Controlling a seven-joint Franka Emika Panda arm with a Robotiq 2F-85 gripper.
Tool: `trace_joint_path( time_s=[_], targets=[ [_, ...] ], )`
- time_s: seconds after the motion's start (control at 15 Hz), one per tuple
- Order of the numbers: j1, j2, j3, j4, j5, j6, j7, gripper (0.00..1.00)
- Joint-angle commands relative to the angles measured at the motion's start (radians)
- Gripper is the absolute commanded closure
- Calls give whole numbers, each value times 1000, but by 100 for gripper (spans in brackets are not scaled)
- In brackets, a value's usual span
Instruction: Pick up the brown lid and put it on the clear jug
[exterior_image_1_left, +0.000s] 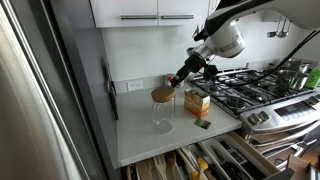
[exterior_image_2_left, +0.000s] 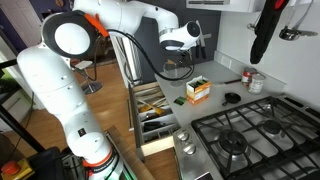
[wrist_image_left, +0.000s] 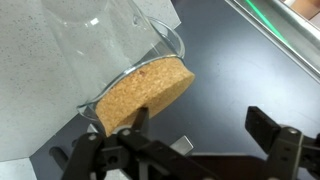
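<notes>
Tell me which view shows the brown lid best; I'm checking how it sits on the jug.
The wrist view: the brown lid sits close up across the mouth of the clear jug. In an exterior view it is a small disc atop the jug; in an exterior view, near the gripper, it is only a small tan patch.

In an exterior view, the camera sits above the end of the counter (exterior_image_1_left: 140, 142), tucked beside a steel panel (exterior_image_1_left: 30, 110), and faces along the worktop toward the stove (exterior_image_1_left: 250, 92) at middle range. In an exterior view, the camera stands higher, over the stove (exterior_image_2_left: 245, 140), and looks back across the burners at the arm (exterior_image_2_left: 70, 60). Both exterior views share the orange carton (exterior_image_1_left: 197, 102) and the stove, seen from opposite ends. The wrist view rides in very close, peering past the gripper (wrist_image_left: 200, 138) onto the brown lid (wrist_image_left: 145, 92) and the clear jug (wrist_image_left: 130, 40).
</notes>
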Motion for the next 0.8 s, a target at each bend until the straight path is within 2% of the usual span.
trace_joint_path(
  time_s=[0.0, 0.73],
  targets=[
    [5, 9, 5, -15, 3, 24, -15, 0],
    [7, 10, 10, -29, -49, 22, 11, 0]
  ],
)
